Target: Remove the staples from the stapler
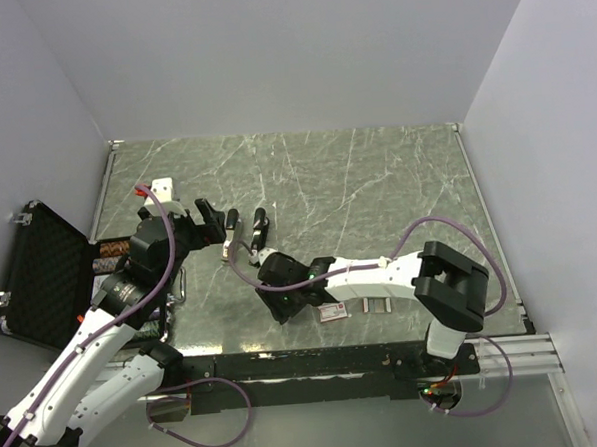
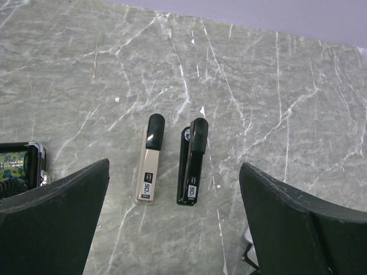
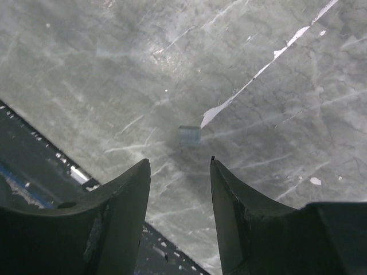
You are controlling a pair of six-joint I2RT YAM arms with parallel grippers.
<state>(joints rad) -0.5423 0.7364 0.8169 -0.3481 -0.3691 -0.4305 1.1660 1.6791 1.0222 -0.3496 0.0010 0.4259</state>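
Two staplers lie side by side on the marble table, a beige stapler (image 2: 150, 161) (image 1: 229, 232) and a black stapler (image 2: 192, 163) (image 1: 260, 226). My left gripper (image 2: 175, 167) (image 1: 200, 219) hovers just short of them, open wide and holding nothing. A short grey strip of staples (image 3: 189, 135) lies flat on the table just beyond the tips of my right gripper (image 3: 179, 161) (image 1: 283, 302). That gripper is open and empty, low over the table near its front edge. The strip does not show in the top view.
A small red-and-white box (image 1: 333, 313) lies beside the right arm near the front edge. An open black case (image 1: 41, 282) stands off the table's left side. The table's front edge (image 3: 86, 172) runs close under the right fingers.
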